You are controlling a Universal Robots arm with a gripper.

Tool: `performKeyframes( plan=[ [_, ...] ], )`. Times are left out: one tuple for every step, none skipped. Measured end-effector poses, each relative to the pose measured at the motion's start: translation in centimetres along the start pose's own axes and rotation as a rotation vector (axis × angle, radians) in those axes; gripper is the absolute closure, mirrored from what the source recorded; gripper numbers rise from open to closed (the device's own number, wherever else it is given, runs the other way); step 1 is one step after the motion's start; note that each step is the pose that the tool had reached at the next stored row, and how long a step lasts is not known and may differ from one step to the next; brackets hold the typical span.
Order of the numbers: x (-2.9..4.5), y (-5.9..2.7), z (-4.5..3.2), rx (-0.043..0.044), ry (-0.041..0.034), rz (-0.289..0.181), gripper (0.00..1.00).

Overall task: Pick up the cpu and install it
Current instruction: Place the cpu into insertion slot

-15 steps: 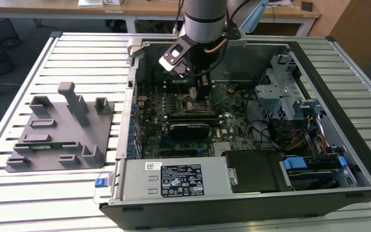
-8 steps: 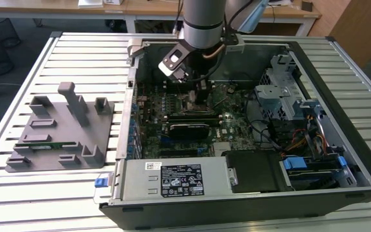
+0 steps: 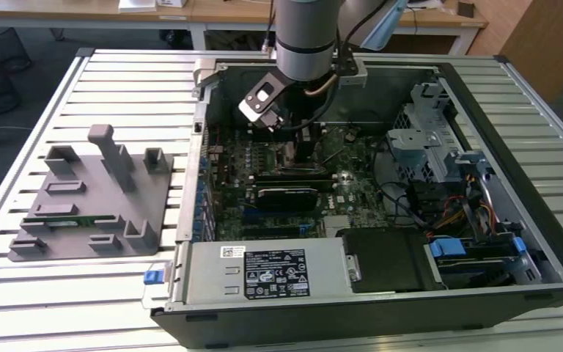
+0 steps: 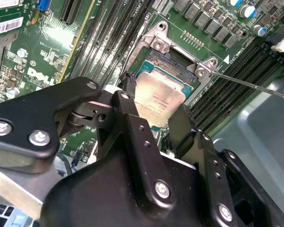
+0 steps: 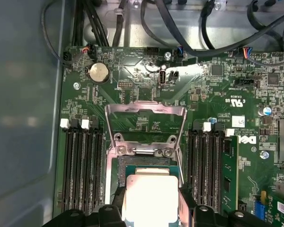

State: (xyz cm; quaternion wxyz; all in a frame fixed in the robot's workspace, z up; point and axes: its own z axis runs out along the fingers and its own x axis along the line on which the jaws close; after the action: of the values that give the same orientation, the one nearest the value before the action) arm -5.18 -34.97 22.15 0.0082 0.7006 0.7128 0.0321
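Note:
The cpu (image 4: 157,99), a flat silver-grey square with a pale rim, sits between my gripper's (image 4: 154,116) two black fingers. In both wrist views it is right over the open socket (image 5: 146,166) on the green motherboard, level with the board. I cannot tell whether it rests in the socket. The fingers (image 5: 114,204) press against two opposite edges of the cpu (image 5: 150,198). The metal load plate (image 5: 145,113) is swung open beyond the socket, and its thin lever (image 4: 248,86) sticks out to one side. In the exterior view my arm (image 3: 306,37) reaches down into the open computer case.
Memory slots (image 5: 80,165) flank the socket, with a green memory stick (image 5: 229,175) in one. Cables (image 5: 180,28) run along the case wall. A grey fixture tray (image 3: 96,198) lies on the exterior view's left. The power supply (image 3: 262,271) and drive cage (image 3: 428,136) crowd the case.

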Motion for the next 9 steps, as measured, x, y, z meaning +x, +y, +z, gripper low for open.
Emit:
performKeyframes(
  plan=[
    [0.01,-0.02,0.10,-0.0001,-0.0001,0.003,0.47],
    [0.01,-0.03,0.19,-0.0001,-0.0003,0.004,0.47],
    [0.02,-0.03,0.31,-0.0002,-0.0003,0.005,0.47],
    [0.01,-0.04,0.42,-0.0001,-0.0003,0.005,0.47],
    [0.01,-0.05,0.55,-0.0002,-0.0003,0.005,0.47],
    [0.01,-0.06,0.66,-0.0001,-0.0004,0.005,0.47],
    [0.00,-0.07,0.77,-0.0002,-0.0003,0.005,0.47],
    [0.00,-0.07,0.86,-0.0002,-0.0003,0.005,0.47],
    [0.01,-0.08,0.94,-0.0003,-0.0003,0.005,0.47]
  ],
)
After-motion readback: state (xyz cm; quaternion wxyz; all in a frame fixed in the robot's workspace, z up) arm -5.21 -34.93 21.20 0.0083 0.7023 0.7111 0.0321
